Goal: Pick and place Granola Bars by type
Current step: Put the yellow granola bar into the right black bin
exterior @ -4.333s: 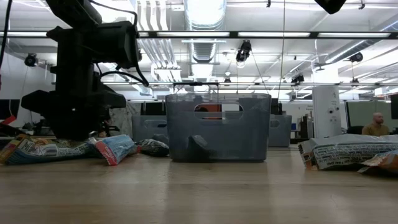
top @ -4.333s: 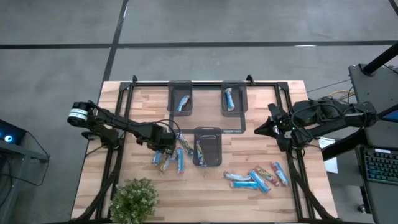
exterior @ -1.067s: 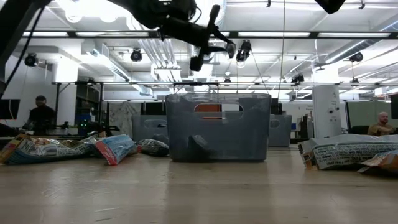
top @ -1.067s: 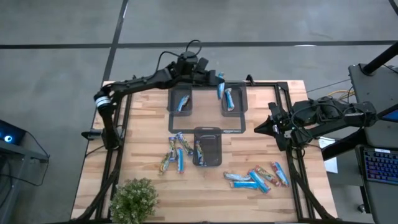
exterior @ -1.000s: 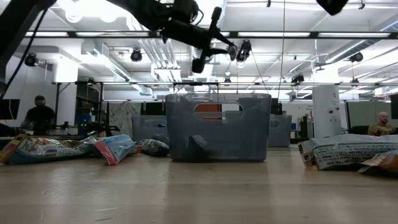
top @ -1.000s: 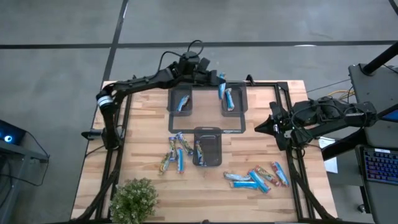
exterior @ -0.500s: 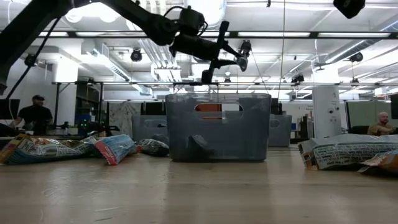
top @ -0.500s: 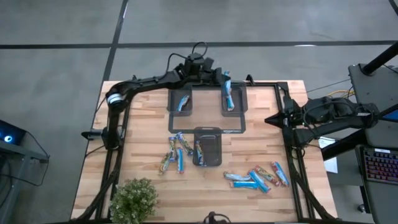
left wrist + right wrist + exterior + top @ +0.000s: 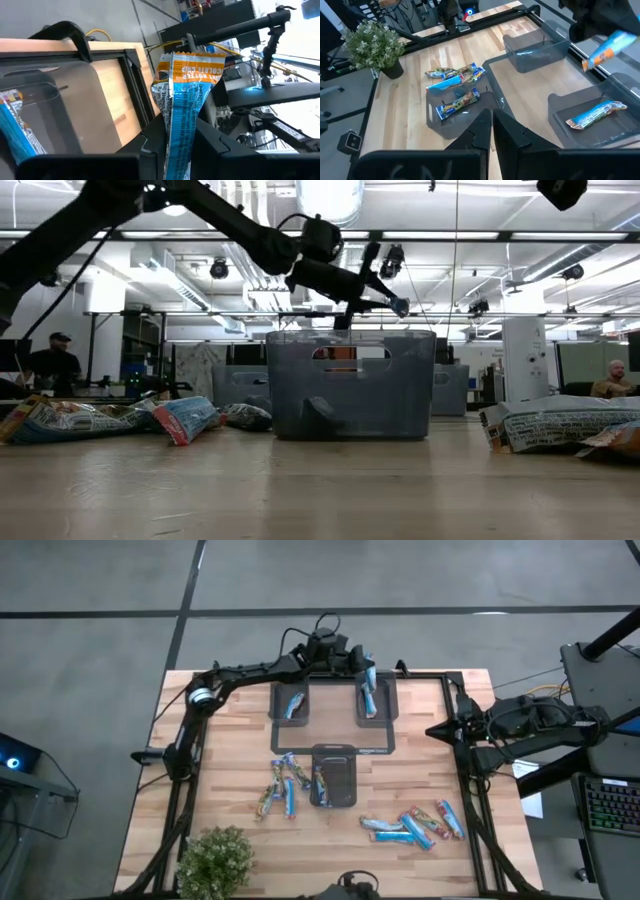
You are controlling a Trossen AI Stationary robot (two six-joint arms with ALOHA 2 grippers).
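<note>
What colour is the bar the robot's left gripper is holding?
Light blue with an orange end, seen best from the left wrist: granola bar.

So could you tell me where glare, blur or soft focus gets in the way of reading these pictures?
Low view: ceiling lights blow out white, leaving the left arm a dark silhouette against them. Left wrist view: the held granola bar is sharp, but the upper right corner washes out bright. Right wrist view: that same bar looks smeared and soft. High view: even light, no strong glare on the table.

Grey concrete floor [image 9: 90,600], white ceiling ducts [image 9: 330,200], office desks behind
</note>
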